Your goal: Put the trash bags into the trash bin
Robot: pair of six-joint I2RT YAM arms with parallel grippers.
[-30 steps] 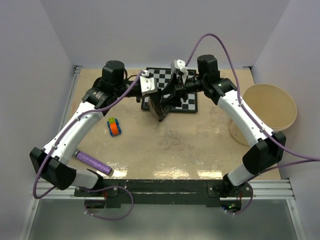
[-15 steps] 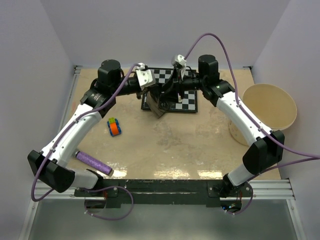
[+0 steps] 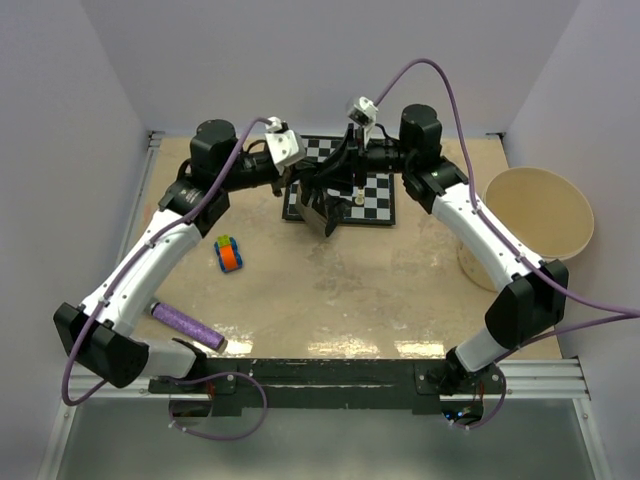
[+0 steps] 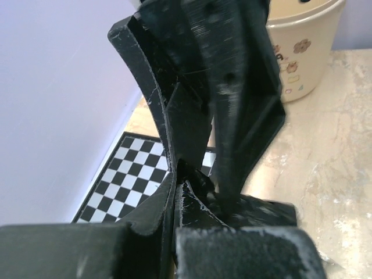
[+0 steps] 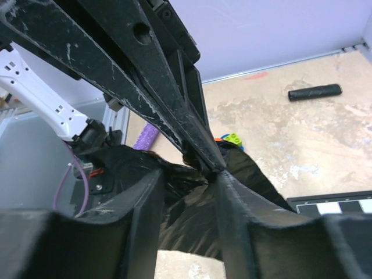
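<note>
Holding the trash bag (image 3: 322, 213) over the near-left corner of the chessboard (image 3: 375, 195): left gripper (image 4: 176, 192), clenched on the black film. Right gripper (image 5: 186, 186) meets it at the same spot, fingers part-way apart with film bunched between them; can't tell if it's actually gripping. Trash bin (image 3: 545, 230) sits at the table's right edge, well apart from the bag.

The trash bin (image 4: 305, 58) is cropped by the left wrist view's top.
</note>
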